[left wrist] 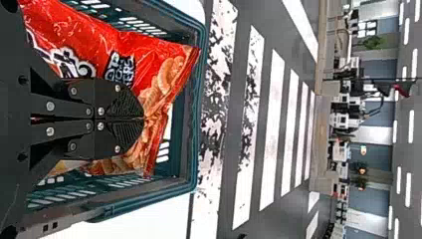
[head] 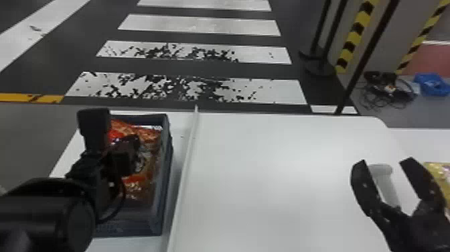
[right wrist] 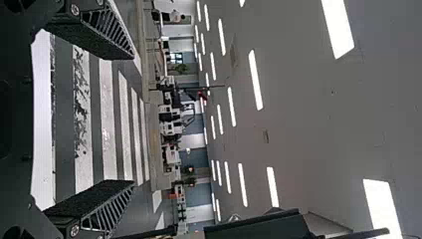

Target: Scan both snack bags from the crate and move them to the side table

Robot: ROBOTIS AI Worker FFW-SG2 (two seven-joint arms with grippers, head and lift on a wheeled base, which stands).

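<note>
The left gripper (head: 132,151) is down in the crate (head: 166,174), at the left of the white table (head: 268,187). Its 2 fingers are squeezed together on the middle of 1 red bag (left wrist: 149,59). The bag is in the crate and leans on its wall. The right gripper (head: 385,162) is over the right side of the table, with its 2 fingers wide apart and nothing pinched. A pale stick (head: 385,177) shows in the gap. A yellow thing (head: 441,171) is at the far right, just beside the right gripper.
</note>
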